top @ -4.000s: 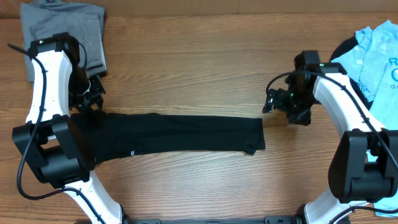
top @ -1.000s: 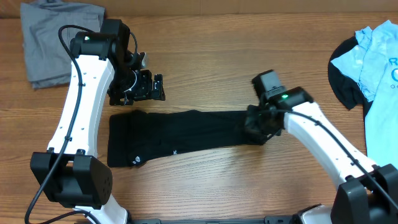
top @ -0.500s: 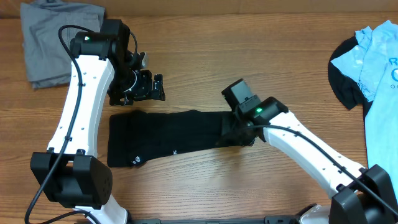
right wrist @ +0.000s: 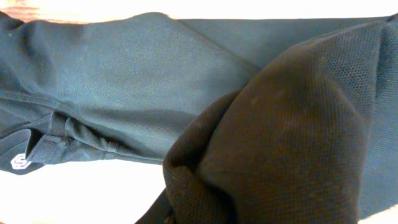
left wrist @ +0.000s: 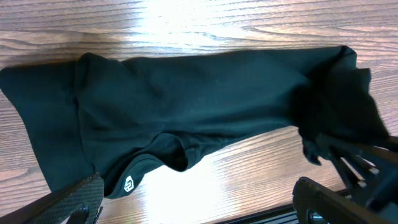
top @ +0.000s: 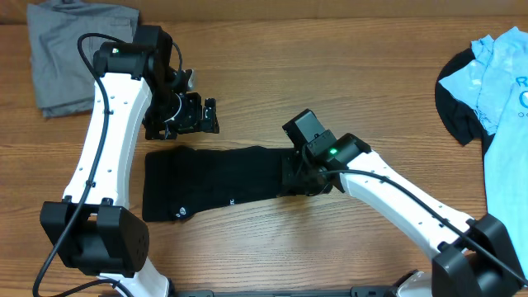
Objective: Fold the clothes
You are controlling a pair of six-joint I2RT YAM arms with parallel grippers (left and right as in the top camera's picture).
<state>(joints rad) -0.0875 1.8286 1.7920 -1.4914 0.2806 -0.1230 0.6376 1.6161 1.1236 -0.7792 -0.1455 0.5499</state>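
Toward the front of the bench, left of its middle, the black shirt lies folded into a long band running left to right. Its left end is flat and squared off, with a seam ridge and a small white round logo near the front left corner of the band. The right end is bunched and turned back over the flat layer; the right wrist view shows this raised fold as a thick lobe of fine mesh knit above smoother cloth. The right gripper sits down on that bunched end, black against black, and its jaws are clenched on the cloth. The left gripper hangs just behind the band's back edge, jaws spread wide with nothing between the fingers. Grey trousers lie at the back left corner. A light blue T-shirt lies at the right edge, well apart from the band.
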